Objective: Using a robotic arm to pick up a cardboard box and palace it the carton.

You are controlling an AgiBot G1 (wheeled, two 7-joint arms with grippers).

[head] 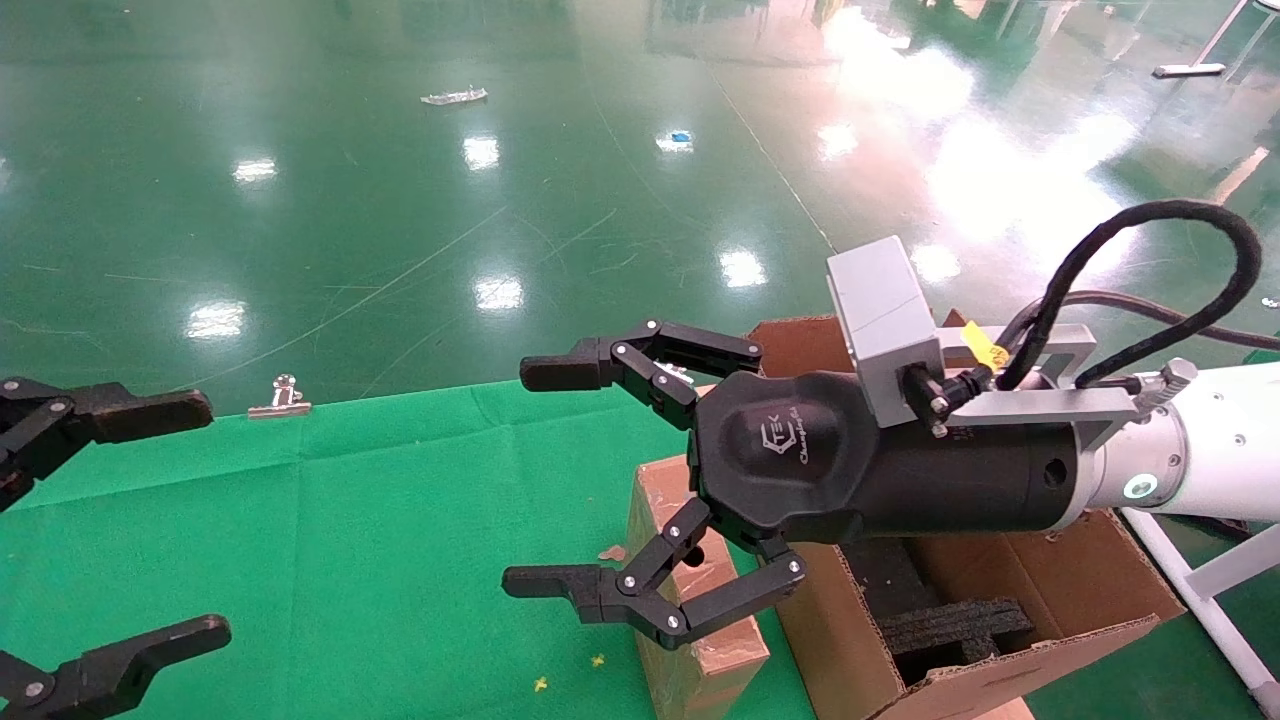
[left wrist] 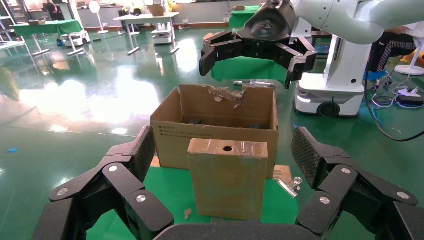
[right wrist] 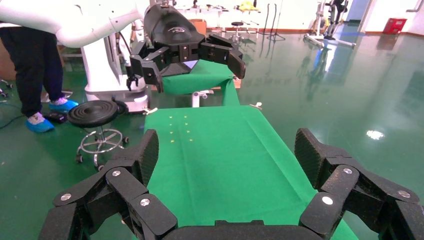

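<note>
The cardboard box [head: 690,600] stands upright on the green cloth [head: 350,520], close to the carton [head: 1000,620]. Above it hovers the right gripper [head: 545,475], fingers spread (the left gripper [head: 150,520] likewise, well apart). Lower squarely, straddling its narrow sides.

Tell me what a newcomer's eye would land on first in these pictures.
First, the white jointed right arm's black linkage gripper, jaws spread wide, hovering above the small brown taped cardboard box standing on the green cloth-covered table. Just beyond the box, at the table's right end, sits the large corrugated carton with upright flaps and black foam blocks inside. The left gripper waits open at the table's left edge.
</note>
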